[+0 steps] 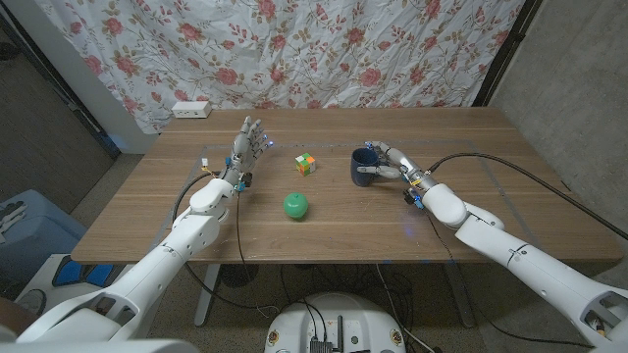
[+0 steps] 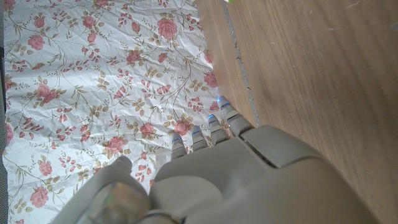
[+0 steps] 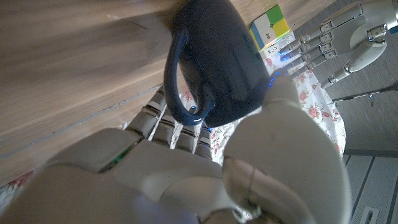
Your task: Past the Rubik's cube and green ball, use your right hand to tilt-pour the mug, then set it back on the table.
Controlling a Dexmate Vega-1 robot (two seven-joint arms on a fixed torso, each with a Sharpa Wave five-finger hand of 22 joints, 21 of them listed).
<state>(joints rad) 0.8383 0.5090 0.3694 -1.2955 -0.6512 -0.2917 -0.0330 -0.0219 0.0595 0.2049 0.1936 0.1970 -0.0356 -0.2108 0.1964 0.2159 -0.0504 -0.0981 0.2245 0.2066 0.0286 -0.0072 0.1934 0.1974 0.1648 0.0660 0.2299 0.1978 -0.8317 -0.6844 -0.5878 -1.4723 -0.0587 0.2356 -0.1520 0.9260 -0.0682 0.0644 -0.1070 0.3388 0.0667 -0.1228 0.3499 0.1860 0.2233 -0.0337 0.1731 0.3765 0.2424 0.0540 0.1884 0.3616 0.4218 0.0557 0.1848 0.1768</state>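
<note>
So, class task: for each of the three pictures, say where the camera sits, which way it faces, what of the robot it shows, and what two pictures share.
Head view: on the head, looking down at the table; both arms, left hand, right hand.
Left wrist view: behind the left hand, facing the floral cloth.
Right wrist view: behind the right hand, facing the mug beside it.
Shared: the head and right wrist views both show the mug and Rubik's cube.

Mug (image 1: 365,167): dark blue, handled, upright on the table, next to the right hand (image 1: 394,163). Rubik's cube (image 1: 306,164) and green ball (image 1: 296,205) lie just beside it.
</note>
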